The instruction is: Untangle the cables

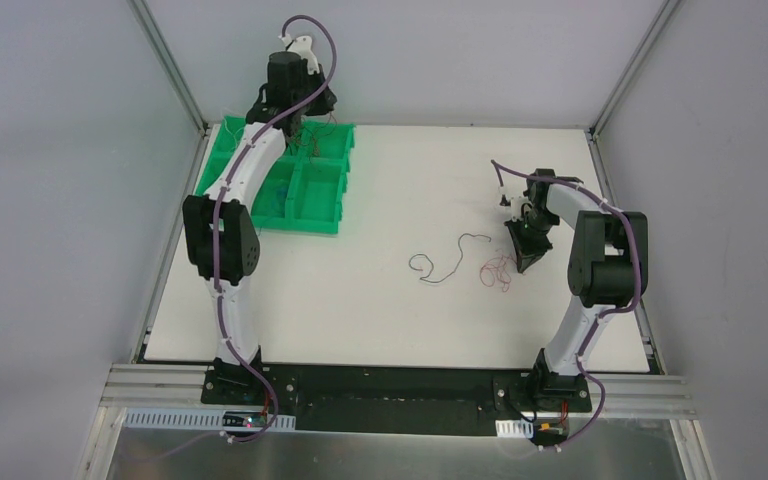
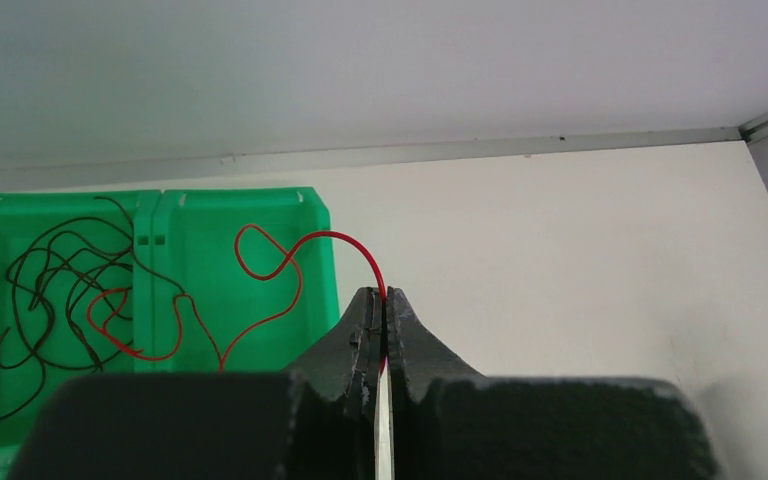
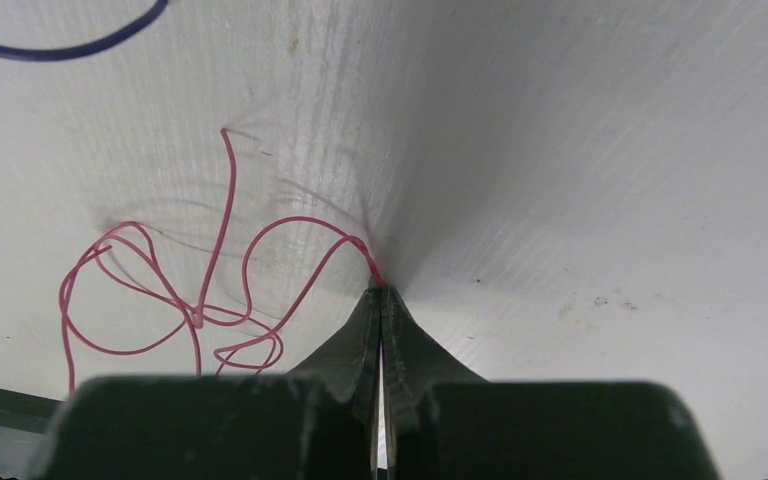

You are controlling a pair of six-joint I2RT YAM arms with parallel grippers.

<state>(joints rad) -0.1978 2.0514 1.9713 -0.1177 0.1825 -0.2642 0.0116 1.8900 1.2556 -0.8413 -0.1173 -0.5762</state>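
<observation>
My left gripper (image 2: 384, 295) is shut on a thin red cable (image 2: 332, 234). That cable arcs from the fingertips back over the green bin (image 2: 230, 193) and loops down inside it. A tangle of black cables (image 2: 60, 275) lies in the bin's neighbouring compartment. In the top view the left gripper (image 1: 308, 120) hangs over the bin's far end. My right gripper (image 3: 380, 288) is shut on a bend of a second red cable (image 3: 305, 219), whose loose tangle rests on the table to the left of the fingertips. A dark blue cable (image 3: 50, 57) lies farther off.
The green bin (image 1: 315, 195) with several compartments sits at the table's far left. A dark cable (image 1: 452, 264) curls on the white table left of the red tangle (image 1: 497, 272) and the right gripper (image 1: 528, 262). Grey walls enclose the table.
</observation>
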